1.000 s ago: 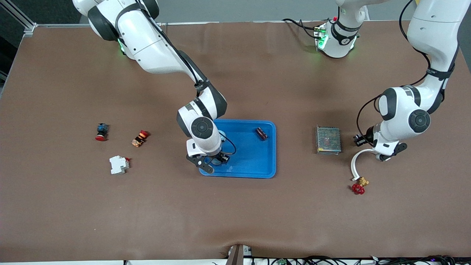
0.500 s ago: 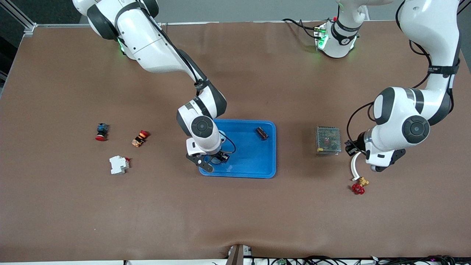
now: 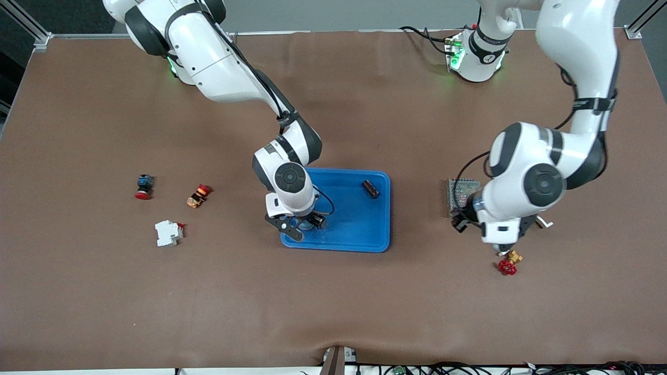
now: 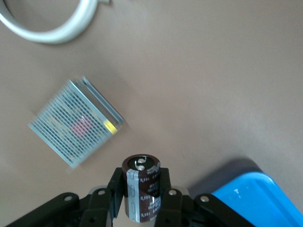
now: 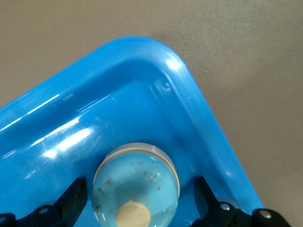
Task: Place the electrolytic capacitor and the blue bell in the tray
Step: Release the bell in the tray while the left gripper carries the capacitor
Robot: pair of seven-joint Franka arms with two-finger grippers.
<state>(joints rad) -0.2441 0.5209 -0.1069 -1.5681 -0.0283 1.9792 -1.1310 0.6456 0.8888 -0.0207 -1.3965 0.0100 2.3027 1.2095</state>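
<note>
The right gripper (image 5: pixel 137 208) stands wide around the blue bell (image 5: pixel 136 182) in the blue tray (image 3: pixel 365 229), where another capacitor (image 3: pixel 370 189) lies. The left gripper (image 4: pixel 142 198), over the brown table (image 3: pixel 333 312) beside the mesh box (image 4: pixel 75 123), pinches a capacitor (image 4: pixel 141 187); its print is unreadable.

Front view: blue bell (image 5: pixel 136 185) hidden under right arm's wrist; right gripper's fingers visible. Left gripper (image 4: pixel 142 198) hidden beneath its wrist; capacitor it holds not visible there. Mesh box (image 3: pixel 458 192) partly covered, 3 o'clock side. White ring (image 4: pixel 52 21) cut off by frame edge at 12 o'clock in left wrist view. Dark cylinder in tray (image 3: pixel 370 188): markings too small to read.
</note>
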